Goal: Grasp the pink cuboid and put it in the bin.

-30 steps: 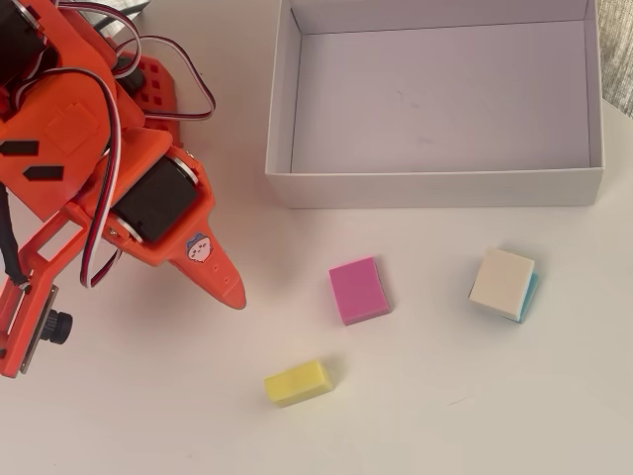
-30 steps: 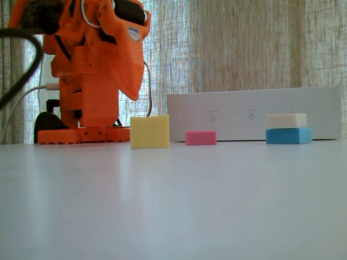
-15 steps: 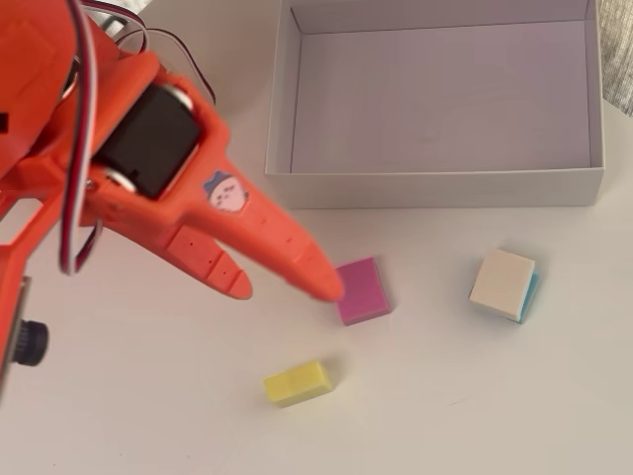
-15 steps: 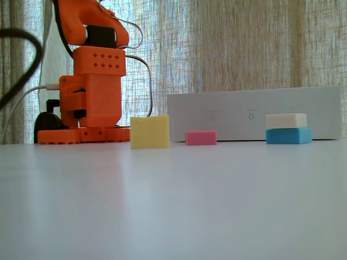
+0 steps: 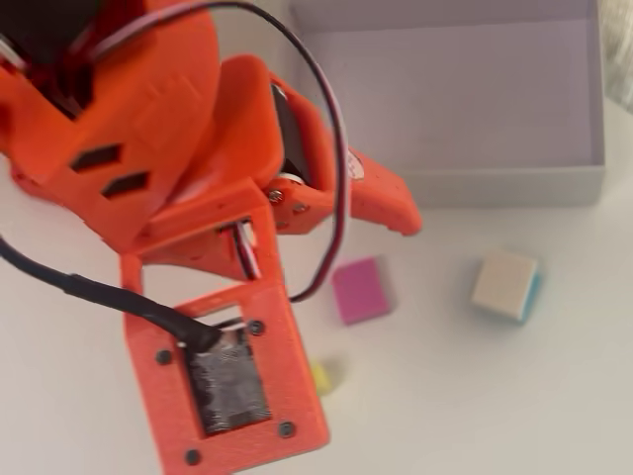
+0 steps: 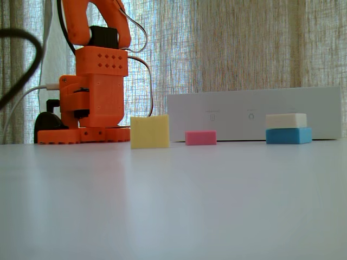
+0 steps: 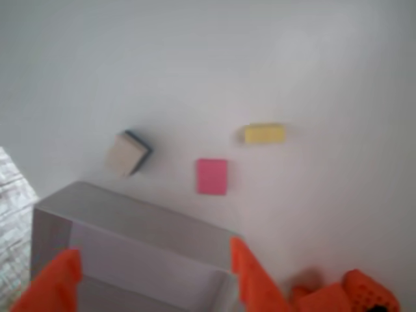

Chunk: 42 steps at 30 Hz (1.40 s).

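The pink cuboid lies flat on the white table, just in front of the bin. It also shows in the fixed view and the wrist view. My gripper is open and empty, raised over the bin's near wall, well short of the cuboid. In the overhead view only one orange finger shows, by the bin's front left corner and up-right of the cuboid. The fixed view shows the bin behind the blocks but not the gripper.
A cream-topped block with a teal underside lies to the right of the cuboid in the overhead view. A yellow block lies below the cuboid, half hidden by the arm. The orange arm body fills the overhead view's left.
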### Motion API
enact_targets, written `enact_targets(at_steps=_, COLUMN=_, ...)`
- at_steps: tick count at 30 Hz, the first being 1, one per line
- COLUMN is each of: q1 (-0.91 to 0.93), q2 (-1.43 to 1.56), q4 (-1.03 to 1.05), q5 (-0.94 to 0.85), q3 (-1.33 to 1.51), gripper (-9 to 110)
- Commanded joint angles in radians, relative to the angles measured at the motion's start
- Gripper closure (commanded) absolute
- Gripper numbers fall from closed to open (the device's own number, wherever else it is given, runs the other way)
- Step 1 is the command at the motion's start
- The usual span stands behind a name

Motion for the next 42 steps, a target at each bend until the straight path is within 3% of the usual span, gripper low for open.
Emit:
enact_targets(at_steps=1, q1=-0.009, q2=-0.008, q4=-0.046, q5=-0.008, q3=0.067, gripper=72)
enact_targets(at_steps=9, q1=-0.011, q2=-0.017, q4=-0.370, q5=-0.006, q3=0.390, gripper=72)
enact_targets(at_steps=15, q1=-0.026, q2=-0.035, q4=-0.492, q5=-0.003, q3=0.499, gripper=75)
enact_targets(at_steps=42, q1=0.020, q2=-0.158, q4=-0.678, q5=0.003, q3=0.641, gripper=76)
